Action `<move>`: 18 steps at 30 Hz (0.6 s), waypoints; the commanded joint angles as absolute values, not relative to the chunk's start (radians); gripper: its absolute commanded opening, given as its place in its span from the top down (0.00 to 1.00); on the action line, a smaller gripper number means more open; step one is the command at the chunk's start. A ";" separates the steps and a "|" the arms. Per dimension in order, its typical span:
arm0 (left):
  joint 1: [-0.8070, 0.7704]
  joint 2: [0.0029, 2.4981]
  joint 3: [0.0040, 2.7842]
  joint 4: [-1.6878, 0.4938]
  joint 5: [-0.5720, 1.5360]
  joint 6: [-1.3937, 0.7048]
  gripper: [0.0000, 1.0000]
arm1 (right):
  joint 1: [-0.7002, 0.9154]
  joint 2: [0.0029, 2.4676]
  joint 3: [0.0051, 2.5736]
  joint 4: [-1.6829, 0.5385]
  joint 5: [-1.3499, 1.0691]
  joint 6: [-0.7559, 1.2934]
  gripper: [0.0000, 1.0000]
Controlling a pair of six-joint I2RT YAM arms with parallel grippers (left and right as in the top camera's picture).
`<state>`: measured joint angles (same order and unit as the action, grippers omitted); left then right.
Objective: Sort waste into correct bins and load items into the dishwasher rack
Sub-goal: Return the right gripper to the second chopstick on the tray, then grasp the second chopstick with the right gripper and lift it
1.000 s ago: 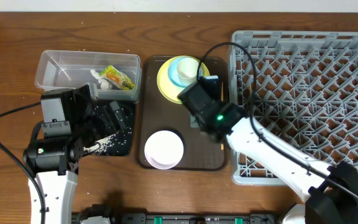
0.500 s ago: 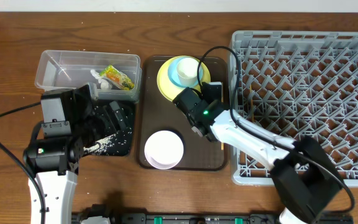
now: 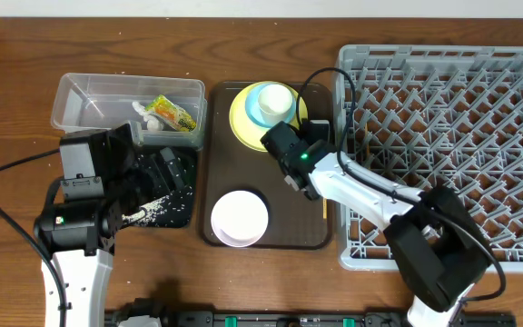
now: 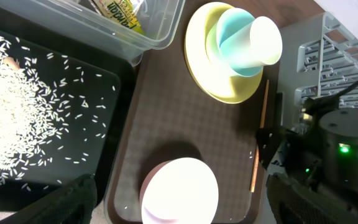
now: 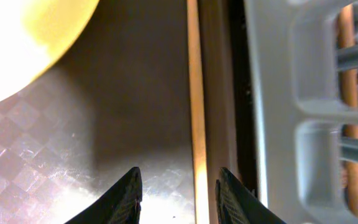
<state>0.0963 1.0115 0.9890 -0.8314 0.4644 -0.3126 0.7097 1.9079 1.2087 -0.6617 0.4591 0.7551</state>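
While two cups [image 4: 232, 43] top one plate [image 4: 224, 88], one chopstick [image 4: 263, 102] lies beside.

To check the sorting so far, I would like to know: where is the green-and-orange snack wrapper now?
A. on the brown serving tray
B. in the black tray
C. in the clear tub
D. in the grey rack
C: the snack wrapper lies inside the clear tub, beside the white paper scrap.

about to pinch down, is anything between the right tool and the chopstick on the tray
Nothing visible. The chopstick lies bare on the brown tray between the open fingers of the right tool; the rack wall sits close beside it.
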 commanded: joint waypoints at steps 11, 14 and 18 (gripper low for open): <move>0.101 1.012 0.993 -0.832 0.459 -0.300 0.11 | 0.686 1.967 1.213 -0.662 0.451 0.773 0.63; 0.101 1.012 0.993 -0.832 0.459 -0.300 0.10 | 0.685 1.985 1.213 -0.665 0.446 0.773 0.62; 0.101 1.012 0.993 -0.832 0.459 -0.300 0.11 | 0.678 1.997 1.213 -0.663 0.427 0.774 0.61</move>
<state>0.0963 1.0115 0.9890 -0.8314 0.4644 -0.3126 0.7010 1.9701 1.2110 -0.6609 0.4431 0.7574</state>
